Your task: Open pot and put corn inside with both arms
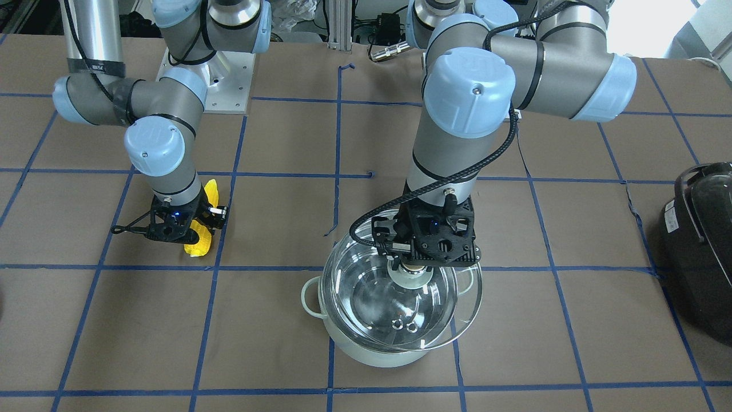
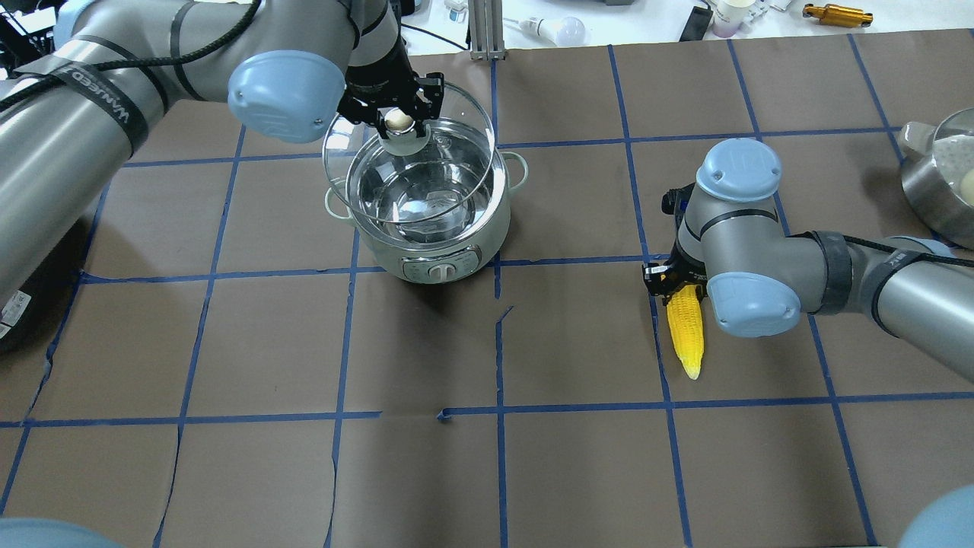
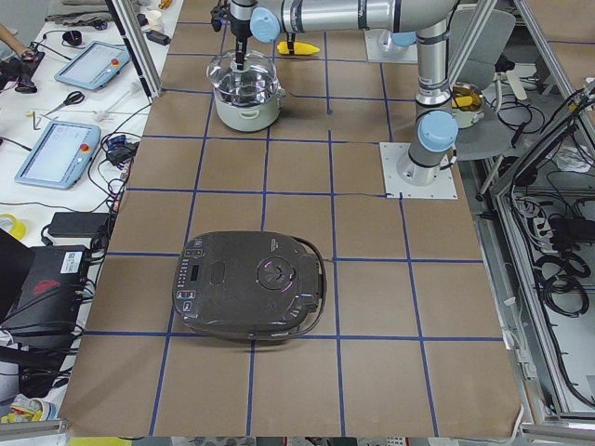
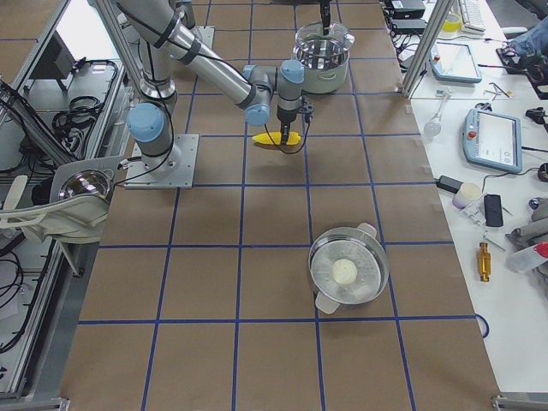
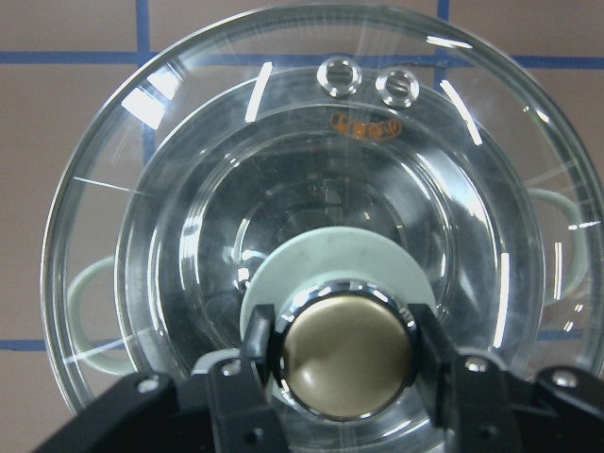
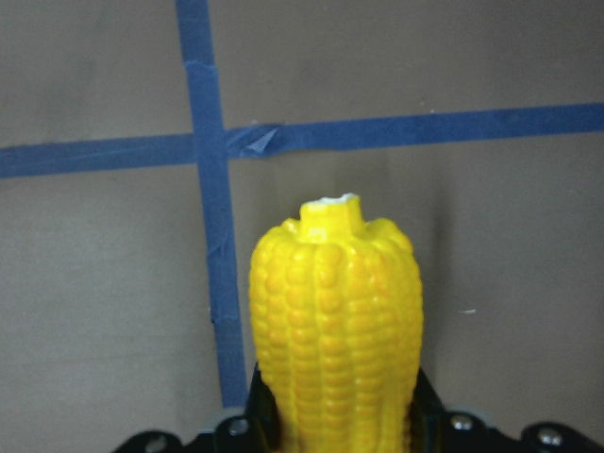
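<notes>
The mint-green pot (image 1: 366, 350) stands on the brown table, also in the overhead view (image 2: 434, 251). My left gripper (image 1: 409, 264) is shut on the brass knob (image 5: 344, 354) of the glass lid (image 1: 349, 286). It holds the lid tilted just above the pot and shifted off centre, so the steel interior shows through the glass. The yellow corn (image 2: 686, 335) lies flat, well to the pot's side. My right gripper (image 2: 679, 288) is shut on its thick end, with the cob (image 6: 335, 311) between the fingers. I cannot tell whether the corn is off the table.
A large black glossy appliance (image 1: 703, 240) sits at the table end on my left. A steel pan (image 2: 943, 183) with a white lump in it sits at my far right. Blue tape lines grid the table.
</notes>
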`<control>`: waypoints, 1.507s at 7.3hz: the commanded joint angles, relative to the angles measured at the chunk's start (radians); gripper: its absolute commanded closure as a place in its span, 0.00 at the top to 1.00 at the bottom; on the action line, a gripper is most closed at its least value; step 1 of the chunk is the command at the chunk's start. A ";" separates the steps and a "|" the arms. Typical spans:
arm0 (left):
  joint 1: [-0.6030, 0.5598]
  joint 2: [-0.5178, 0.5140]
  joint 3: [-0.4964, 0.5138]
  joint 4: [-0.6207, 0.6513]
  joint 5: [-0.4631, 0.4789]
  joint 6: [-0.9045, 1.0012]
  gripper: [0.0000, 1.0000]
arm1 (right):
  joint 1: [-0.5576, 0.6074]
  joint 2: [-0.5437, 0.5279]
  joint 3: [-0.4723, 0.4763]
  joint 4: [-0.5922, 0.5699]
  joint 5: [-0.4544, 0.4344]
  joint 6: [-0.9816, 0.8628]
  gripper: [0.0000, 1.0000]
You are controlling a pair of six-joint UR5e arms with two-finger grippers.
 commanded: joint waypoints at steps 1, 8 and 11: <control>0.092 0.037 -0.005 -0.055 -0.006 0.040 0.00 | 0.044 -0.022 -0.158 0.125 -0.001 0.021 0.00; 0.521 0.036 -0.132 -0.151 -0.054 0.486 0.00 | 0.352 0.316 -0.971 0.508 0.169 0.554 0.00; 0.603 0.034 -0.318 0.088 -0.054 0.574 0.00 | 0.403 0.412 -1.058 0.474 0.212 0.667 0.00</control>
